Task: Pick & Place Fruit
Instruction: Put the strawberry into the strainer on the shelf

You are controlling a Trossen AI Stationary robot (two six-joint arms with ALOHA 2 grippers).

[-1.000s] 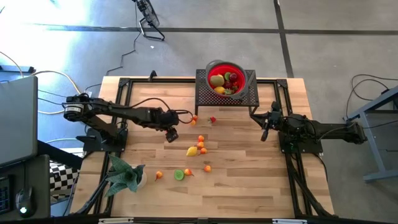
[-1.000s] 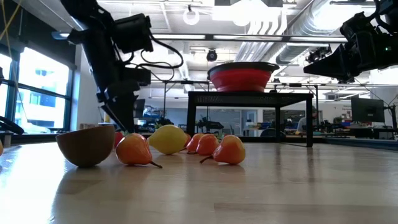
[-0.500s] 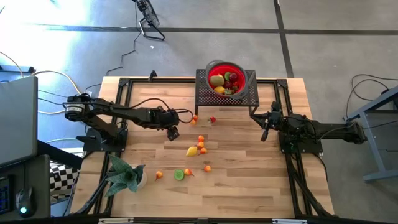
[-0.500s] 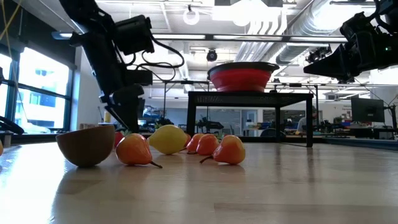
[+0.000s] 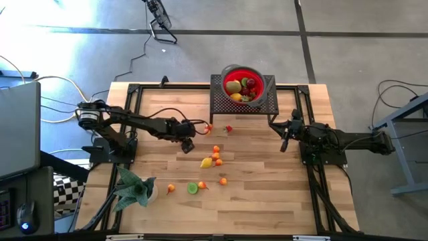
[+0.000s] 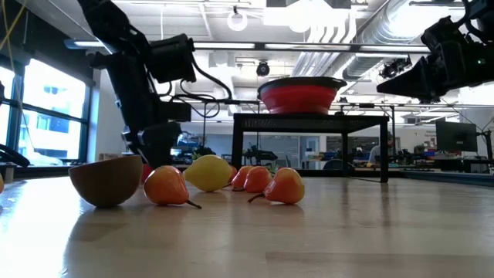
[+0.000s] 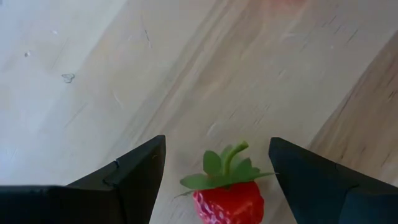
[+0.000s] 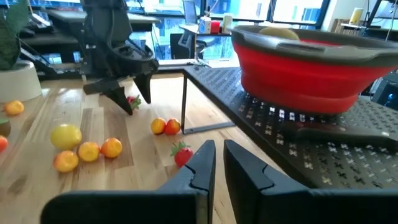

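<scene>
A bumpy red strawberry [image 7: 228, 200] with a leafy green cap lies on the pale wood-grain tabletop [image 7: 124, 74] between the left tool's [image 7: 214, 180] spread fingers — ungripped. The right tool [image 8: 219, 163] hangs nearly shut beside the perforated metal stand [image 8: 348, 155].

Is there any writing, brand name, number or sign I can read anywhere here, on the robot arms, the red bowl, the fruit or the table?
None: no readable text on the red bowl, the strawberry, the table or either arm.
Background room in the low view: any signs there are too small to read.
</scene>
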